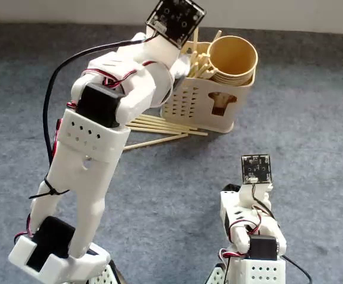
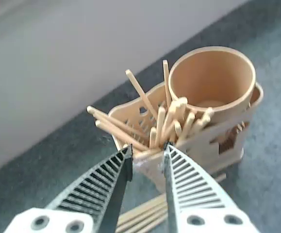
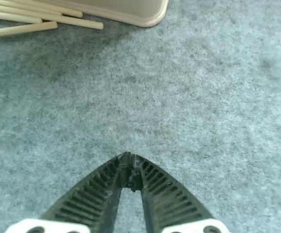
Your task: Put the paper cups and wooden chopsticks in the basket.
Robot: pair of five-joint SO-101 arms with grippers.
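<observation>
A cream slotted basket (image 1: 210,103) stands at the back of the grey carpet. Stacked paper cups (image 1: 233,58) sit in its right half, and several wooden chopsticks (image 1: 196,59) stand in its left half. More chopsticks (image 1: 159,126) lie flat on the carpet in front of the basket's left side. My left gripper (image 2: 148,151) hovers open just above the basket's (image 2: 213,141) left end, over the upright chopsticks (image 2: 167,124) and beside the cups (image 2: 213,80), with nothing between its fingers. My right gripper (image 3: 129,161) is shut and empty, low over bare carpet near the front.
The left arm (image 1: 94,148) stretches from the front left up to the basket. The right arm (image 1: 251,231) stays folded at the front right. From the right wrist, the basket's corner (image 3: 145,14) and the loose chopsticks (image 3: 33,22) lie ahead. A pale wall runs behind.
</observation>
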